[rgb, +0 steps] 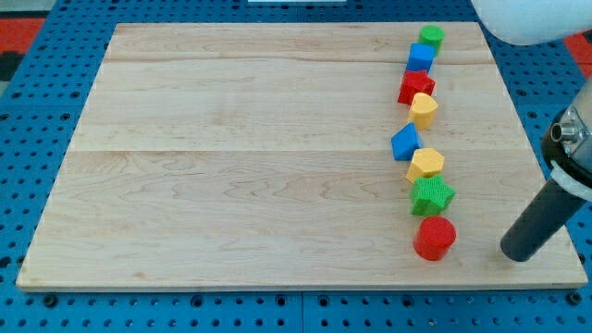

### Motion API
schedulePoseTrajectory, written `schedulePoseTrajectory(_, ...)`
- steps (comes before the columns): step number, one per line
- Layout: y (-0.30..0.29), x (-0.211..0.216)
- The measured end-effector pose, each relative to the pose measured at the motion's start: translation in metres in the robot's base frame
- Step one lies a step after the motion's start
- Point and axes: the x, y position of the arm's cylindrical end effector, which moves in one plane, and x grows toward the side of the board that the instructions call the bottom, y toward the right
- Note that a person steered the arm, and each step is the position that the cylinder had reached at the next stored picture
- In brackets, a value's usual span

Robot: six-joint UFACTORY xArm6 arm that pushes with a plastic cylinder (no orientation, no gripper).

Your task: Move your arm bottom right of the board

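My tip (518,253) rests on the wooden board (240,157) near its bottom right corner, to the right of the red cylinder (434,239) and apart from it. A column of blocks runs up the board's right side: red cylinder, green star (431,195), yellow hexagon (425,164), blue block (405,141), yellow block (424,109), red star (415,87), blue cube (421,57) and green cylinder (430,37) at the top.
The board lies on a blue pegboard table (37,139). The arm's grey body (572,153) hangs over the board's right edge, and a white arm part (536,18) shows at the view's top right.
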Motion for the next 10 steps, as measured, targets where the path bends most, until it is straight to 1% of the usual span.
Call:
schedulePoseTrajectory(6,0.033,0.0)
schedulePoseTrajectory(10,0.043,-0.01)
